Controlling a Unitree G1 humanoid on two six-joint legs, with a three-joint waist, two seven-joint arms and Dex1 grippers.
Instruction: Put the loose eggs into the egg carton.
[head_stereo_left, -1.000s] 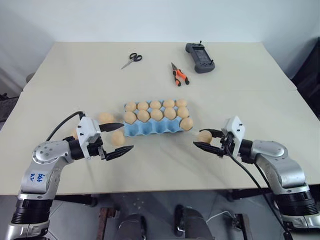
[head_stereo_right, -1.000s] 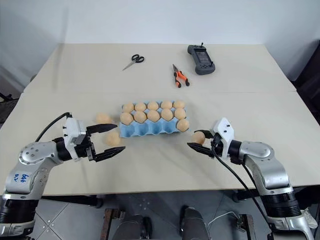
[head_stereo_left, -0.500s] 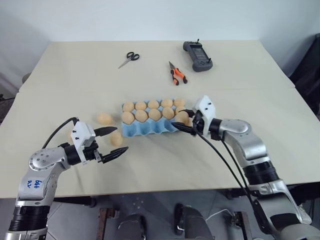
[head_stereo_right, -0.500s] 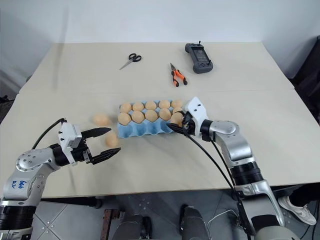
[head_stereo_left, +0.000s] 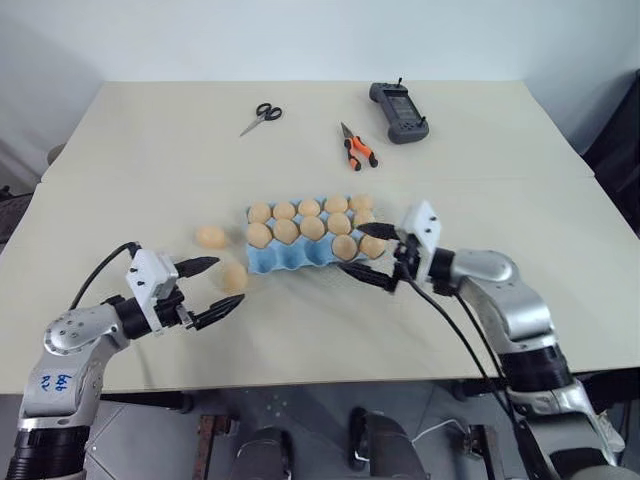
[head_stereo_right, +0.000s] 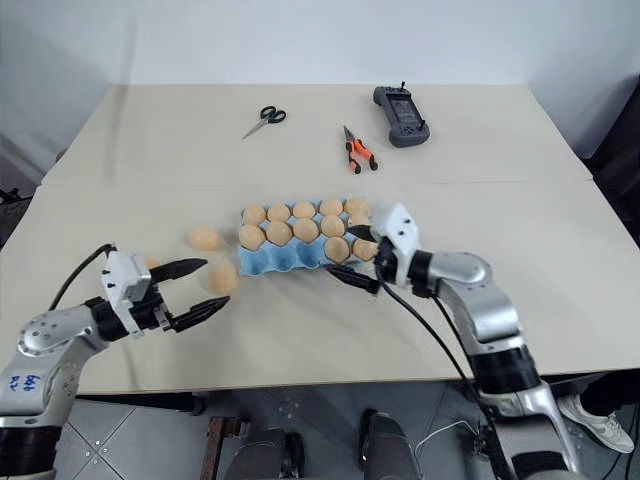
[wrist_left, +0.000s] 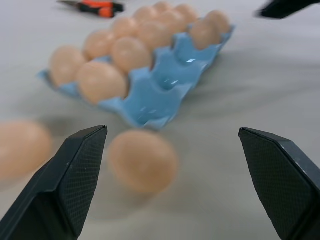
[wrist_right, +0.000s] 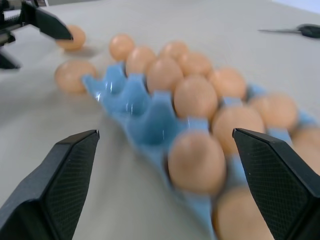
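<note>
Mid-counter (head_stereo_left: 560, 215): egg carton (head_stereo_left: 300, 258) partly filled; three loose eggs (head_stereo_left: 210, 237) off its left end; right claw (head_stereo_left: 368, 252) and left claw (head_stereo_left: 206, 292) both spread, empty.

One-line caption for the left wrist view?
Open left gripper faces a loose egg beside the blue egg carton.

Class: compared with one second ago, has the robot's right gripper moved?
Yes. The right gripper has moved left to the right end of the light blue moulded egg carton, and its black fingers now stand open and empty.

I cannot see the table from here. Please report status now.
Both grippers open: left gripper by one loose egg, right gripper at egg carton. Three front cups empty. Nothing in the way.
</note>
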